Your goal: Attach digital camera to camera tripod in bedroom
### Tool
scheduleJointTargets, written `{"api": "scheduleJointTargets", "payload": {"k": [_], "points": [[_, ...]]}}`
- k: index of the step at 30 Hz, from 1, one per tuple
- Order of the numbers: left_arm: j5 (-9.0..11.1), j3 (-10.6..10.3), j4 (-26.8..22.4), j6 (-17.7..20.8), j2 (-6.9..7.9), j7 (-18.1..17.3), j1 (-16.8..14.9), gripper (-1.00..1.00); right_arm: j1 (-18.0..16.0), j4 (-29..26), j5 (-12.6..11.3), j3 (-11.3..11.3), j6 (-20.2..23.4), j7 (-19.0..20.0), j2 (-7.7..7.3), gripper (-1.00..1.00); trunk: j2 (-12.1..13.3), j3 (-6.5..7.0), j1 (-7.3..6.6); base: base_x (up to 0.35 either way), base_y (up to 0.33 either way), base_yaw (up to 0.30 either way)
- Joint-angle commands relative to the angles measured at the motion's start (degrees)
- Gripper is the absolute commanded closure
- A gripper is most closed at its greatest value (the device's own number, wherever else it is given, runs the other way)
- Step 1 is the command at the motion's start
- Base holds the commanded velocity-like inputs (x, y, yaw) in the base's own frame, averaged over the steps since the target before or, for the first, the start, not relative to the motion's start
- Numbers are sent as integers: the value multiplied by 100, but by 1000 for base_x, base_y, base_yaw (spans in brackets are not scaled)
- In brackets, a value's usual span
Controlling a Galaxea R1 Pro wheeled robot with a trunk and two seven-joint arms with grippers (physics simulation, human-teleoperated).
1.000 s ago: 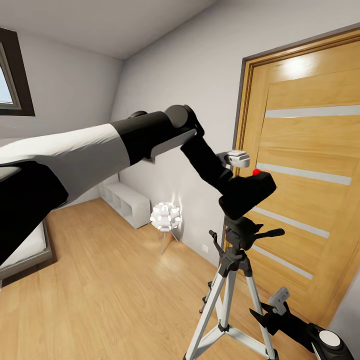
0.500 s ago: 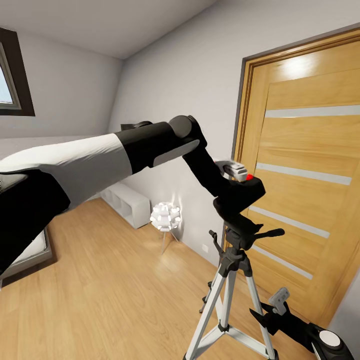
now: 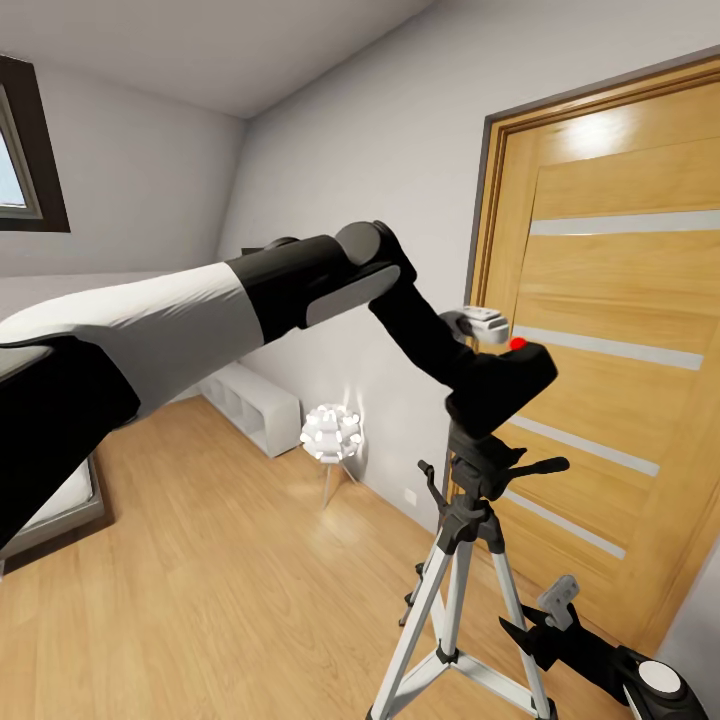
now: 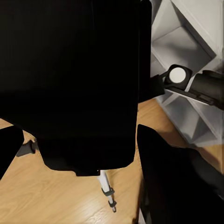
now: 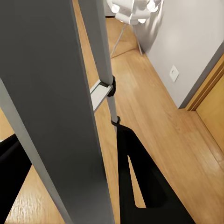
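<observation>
The digital camera (image 3: 497,385), right of frame centre, sits tilted just above the camera tripod (image 3: 470,560) pan head, clamped in the left gripper (image 3: 478,352). Mounting step in hand; levelling and lowering needed. Right gripper (image 3: 562,607) state: cannot tell.

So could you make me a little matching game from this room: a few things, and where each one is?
Things:
1. digital camera
2. camera tripod
3. ball-shaped lamp
4. white shelf unit

Places:
A. standing before the wooden door
B. held at the tripod's head by the left gripper
C. low against the far wall
D. on the floor between shelf and tripod

Pairs: 1-B, 2-A, 3-D, 4-C
</observation>
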Motion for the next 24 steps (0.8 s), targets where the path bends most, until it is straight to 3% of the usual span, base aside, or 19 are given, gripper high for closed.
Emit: {"api": "scheduleJointTargets", "payload": {"k": [1, 7, 15, 24], "points": [[4, -5, 14, 16, -2, -48, -7, 100, 2, 35, -11, -17, -4, 37, 7, 100, -3, -4, 3, 0, 0, 0], [100, 22, 75, 16, -2, -120, 10, 100, 2, 35, -11, -17, -4, 40, 7, 100, -3, -4, 3, 0, 0, 0], [522, 21, 234, 16, -2, -243, 22, 100, 2, 35, -11, -16, -5, 41, 7, 100, -3, -4, 3, 0, 0, 0], [619, -32, 309, 16, -2, -570, 2, 100, 2, 23, -11, -15, -5, 41, 7, 100, -3, -4, 3, 0, 0, 0]]}}
